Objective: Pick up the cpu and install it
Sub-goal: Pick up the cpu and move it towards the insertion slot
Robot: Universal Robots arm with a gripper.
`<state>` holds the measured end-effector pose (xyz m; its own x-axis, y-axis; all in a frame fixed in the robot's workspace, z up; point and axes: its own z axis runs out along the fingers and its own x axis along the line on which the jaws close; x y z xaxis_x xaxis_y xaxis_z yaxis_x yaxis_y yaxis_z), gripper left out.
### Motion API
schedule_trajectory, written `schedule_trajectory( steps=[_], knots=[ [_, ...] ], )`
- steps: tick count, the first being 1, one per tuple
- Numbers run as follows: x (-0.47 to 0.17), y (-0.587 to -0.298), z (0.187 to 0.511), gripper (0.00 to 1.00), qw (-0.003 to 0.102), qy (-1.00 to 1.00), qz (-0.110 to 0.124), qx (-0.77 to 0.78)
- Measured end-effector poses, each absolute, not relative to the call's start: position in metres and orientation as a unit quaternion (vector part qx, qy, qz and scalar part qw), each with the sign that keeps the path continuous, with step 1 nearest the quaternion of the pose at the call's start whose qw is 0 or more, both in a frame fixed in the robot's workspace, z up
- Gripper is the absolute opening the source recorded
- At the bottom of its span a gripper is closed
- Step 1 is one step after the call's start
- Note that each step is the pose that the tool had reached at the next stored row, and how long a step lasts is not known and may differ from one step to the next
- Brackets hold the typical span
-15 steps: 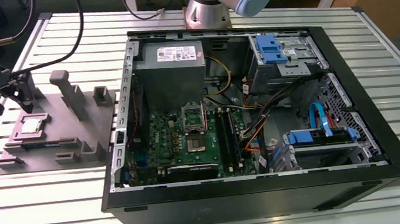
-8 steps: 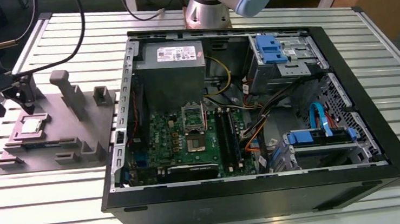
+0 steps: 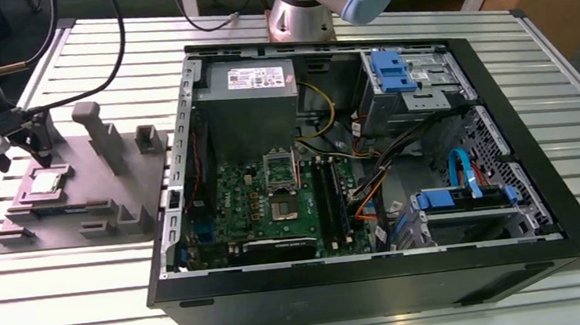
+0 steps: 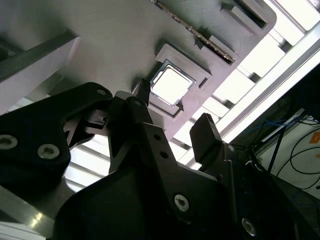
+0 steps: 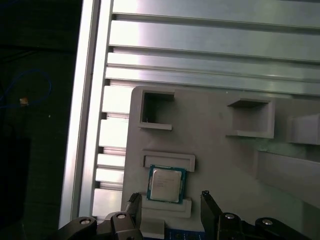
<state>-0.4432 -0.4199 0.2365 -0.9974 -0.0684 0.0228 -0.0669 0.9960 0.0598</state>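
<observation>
cpu (image 3: 48, 182) lies flat in its pocket, not yet picked up. We see a slatted aluminium desk (image 3: 72, 308) carrying an open desktop computer case (image 3: 386, 292) and, just beside it toward the exterior view's left, a grey fixture plate (image 3: 92, 184). Inside the case the green motherboard (image 3: 274, 227) faces up, and its processor socket (image 3: 284, 208) looks unoccupied to us, so by our reading the install is wholly outstanding. Over the plate's far-left part hangs the end effector (image 3: 24, 158), its two dark fingers partly open and gripping nothing. In both wrist views the fingers straddle the chip's pocket, one to each side, and we judge them apart from it. The cpu shows its silver top and blue-green rim, square in its recess. Pick-up, carry and seating all remain.
</observation>
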Motion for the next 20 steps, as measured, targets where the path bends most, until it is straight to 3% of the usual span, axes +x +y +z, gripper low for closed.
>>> schedule_trajectory(
  steps=[13,15,16,20],
  knots=[
    [-0.4432,-0.4199,0.2362,0.59,0.012,-0.999,-0.03,0.034],
    [-0.4432,-0.4198,0.2362,0.6,0.012,-0.999,-0.03,0.034],
    [-0.4432,-0.4198,0.2362,0.66,0.012,-0.999,-0.031,0.034],
    [-0.4432,-0.4198,0.2361,0.66,0.012,-0.999,-0.031,0.034]
  ],
)
